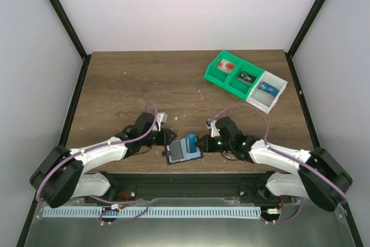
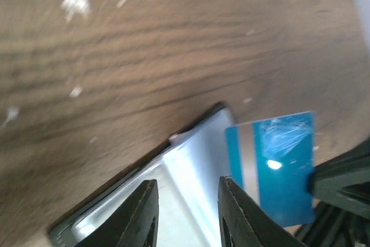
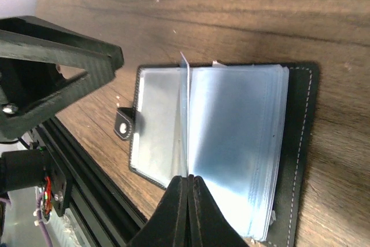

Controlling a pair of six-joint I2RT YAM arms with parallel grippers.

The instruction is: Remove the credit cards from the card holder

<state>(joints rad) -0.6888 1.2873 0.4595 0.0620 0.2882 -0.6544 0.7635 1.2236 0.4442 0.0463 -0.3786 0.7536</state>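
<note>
The card holder [image 1: 178,157] lies open on the table near the front edge, its clear sleeves fanned inside a black cover [image 3: 300,143], with its black tab [image 3: 122,126] at the left side. My right gripper [image 3: 188,182] is shut on a blue credit card [image 1: 191,143] that stands on edge above the sleeves. The right wrist view shows the card edge-on [image 3: 185,108]; the left wrist view shows its blue face [image 2: 280,172]. My left gripper [image 2: 186,203] is open, its fingers [image 2: 144,215] over the holder's pale sleeve [image 2: 193,160]. I cannot tell whether it touches the sleeve.
A row of trays stands at the back right: two green compartments [image 1: 221,74] and a white one [image 1: 272,98], each holding a small item. The metal rail of the table's front edge [image 3: 87,172] runs right beside the holder. Pale crumbs [image 2: 75,1] dot the wood.
</note>
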